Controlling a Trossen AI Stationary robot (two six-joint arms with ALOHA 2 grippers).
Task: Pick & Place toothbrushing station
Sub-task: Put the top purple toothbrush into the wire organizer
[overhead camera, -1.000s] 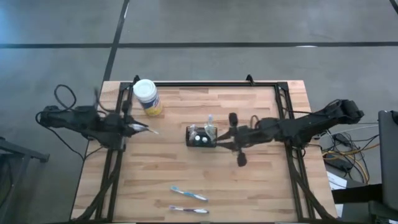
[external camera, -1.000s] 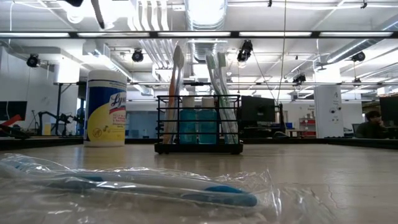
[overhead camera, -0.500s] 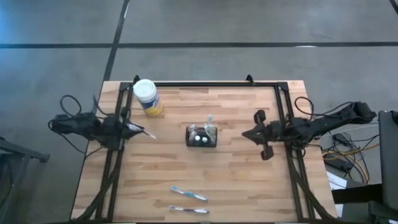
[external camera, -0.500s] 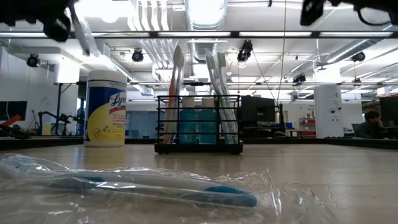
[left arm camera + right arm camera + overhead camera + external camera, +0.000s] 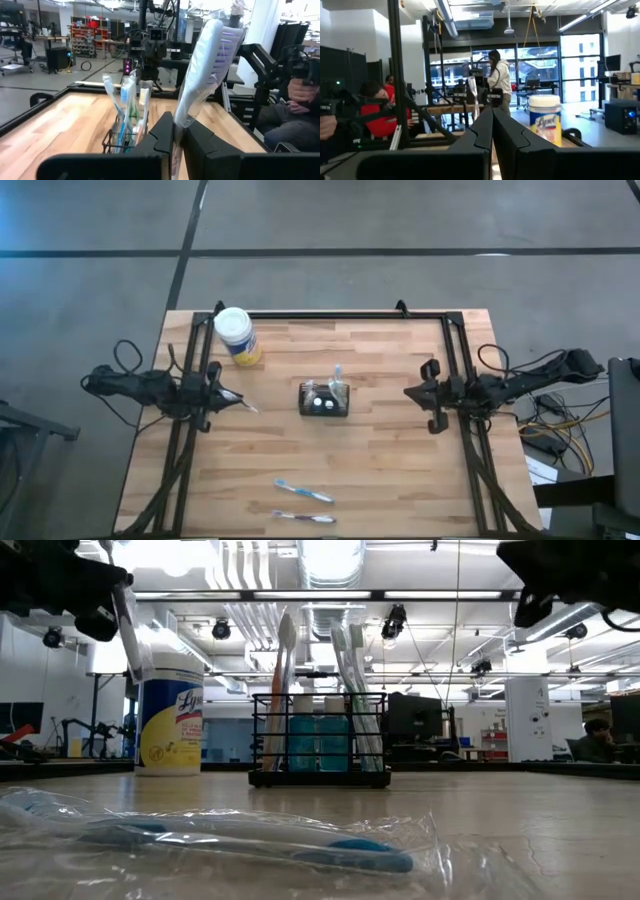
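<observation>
Toothbrushing station (image 5: 325, 399) stands upright mid-table, brushes inside. Well to its left, the left gripper (image 5: 228, 396) pinches a wrapped toothbrush (image 5: 200, 80). Well to its right, the right gripper (image 5: 431, 395) is clenched, empty.

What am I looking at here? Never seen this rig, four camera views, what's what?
Two dark robot arms at a wooden table. One picture looks straight down, one sits at table height, and one rides on each wrist. Mid-table stands a small black wire-mesh caddy holding toothbrushes; behind it is a yellow round tub with a white lid, and two wrapped toothbrushes lie near the front edge. The left gripper, at the left edge, pinches a wrapped white toothbrush. The right gripper waits at the right edge, shut and empty.
</observation>
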